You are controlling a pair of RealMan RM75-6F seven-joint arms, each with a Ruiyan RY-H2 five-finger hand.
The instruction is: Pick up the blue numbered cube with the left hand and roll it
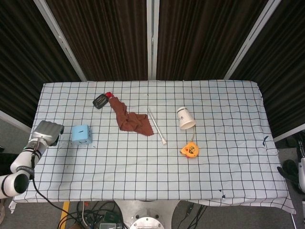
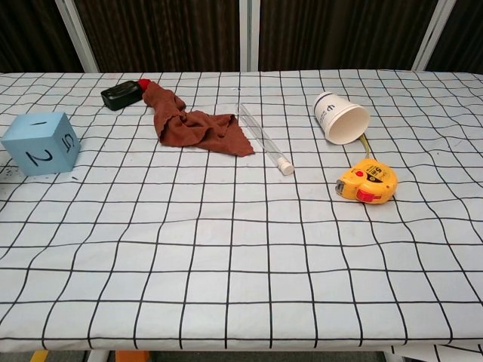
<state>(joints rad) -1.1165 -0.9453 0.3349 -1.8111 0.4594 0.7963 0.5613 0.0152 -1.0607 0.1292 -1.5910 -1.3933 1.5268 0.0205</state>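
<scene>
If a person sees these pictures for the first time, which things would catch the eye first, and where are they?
First the pale blue foam cube with black numbers, resting alone near the left edge of the grid-patterned tablecloth, just clear of the left hand. Next the crumpled rust-brown cloth at centre-back and the bright orange tape measure to the right.

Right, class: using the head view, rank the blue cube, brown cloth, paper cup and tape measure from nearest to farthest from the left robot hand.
1. Blue cube, just beside the left robot hand at the table's left edge.
2. Brown cloth, left of centre.
3. Paper cup, right of centre.
4. Tape measure, just below the cup; close to it in rank.
</scene>
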